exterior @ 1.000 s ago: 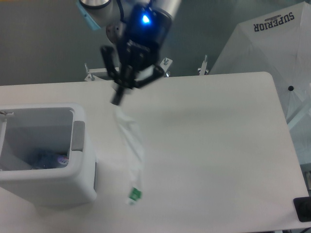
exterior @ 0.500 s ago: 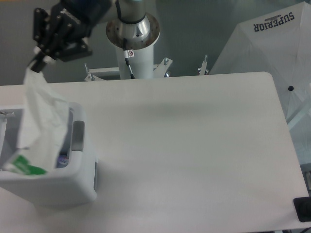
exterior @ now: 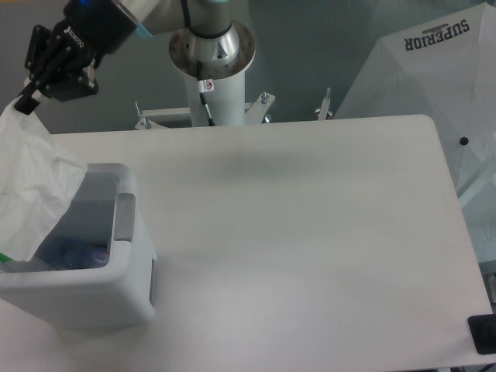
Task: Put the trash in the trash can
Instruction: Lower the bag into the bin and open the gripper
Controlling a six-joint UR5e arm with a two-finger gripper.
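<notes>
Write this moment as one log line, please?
gripper: shut on plastic bag | bag: hanging over trash can | bottle: inside can

One robot arm [exterior: 147,12] reaches in from the top left, ending in one gripper [exterior: 29,91]. One translucent white plastic bag [exterior: 35,182] hangs from that gripper. One white trash can [exterior: 124,256] stands on one white surface [exterior: 310,232]. Inside the can lies one small bottle with a blue label [exterior: 77,253], only partly visible. One white mounting post [exterior: 211,70] rises behind the surface. One white canopy with printed lettering [exterior: 434,70] fills the top right corner. One small black object [exterior: 483,335] sits at the lower right edge, cut off.
</notes>
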